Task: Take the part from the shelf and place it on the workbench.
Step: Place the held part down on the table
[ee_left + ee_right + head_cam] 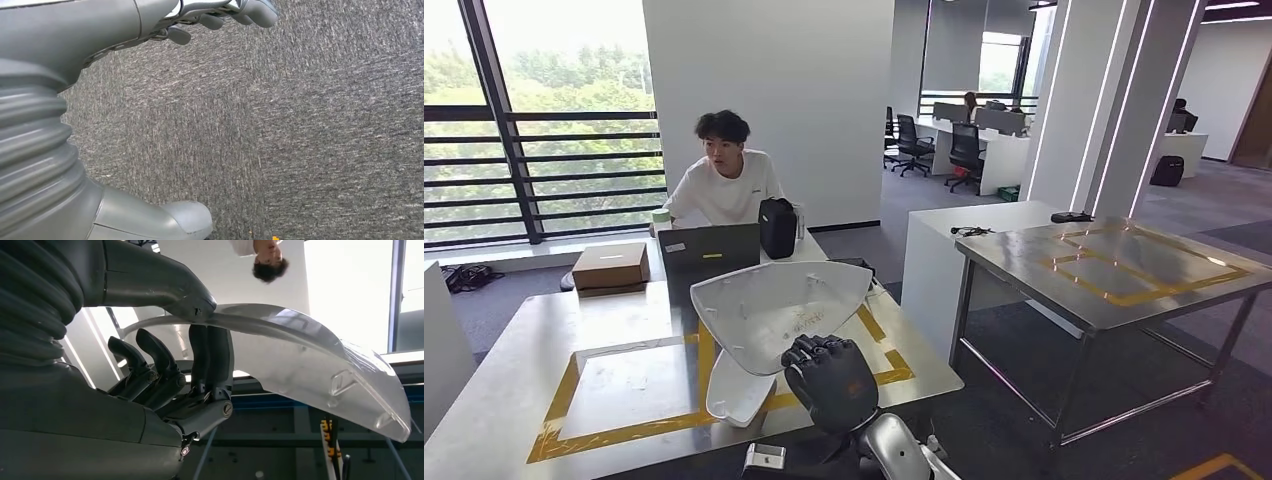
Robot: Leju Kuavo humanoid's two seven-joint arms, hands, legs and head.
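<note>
Currently: carry phase, part held above the near table.
The right robot hand (831, 383) pinches the white moulded shell part (776, 308) over the table (514, 345); next, lower and release. Left robot hand (220, 15) hangs unclamped over carpet.

White moulded plastic part (774, 308), broad thin curved shell, hollow ribbed inner face showing toward the camera in the head view. The right hand (829, 380) is gripping it at its near lower edge and holding it up above the steel table (504, 360), tilted, pointed end reaching right. In the right wrist view the thumb (165, 287) is pressing one face and dark fingers (212, 355) the other, pinching the shell (310, 355).
</note>
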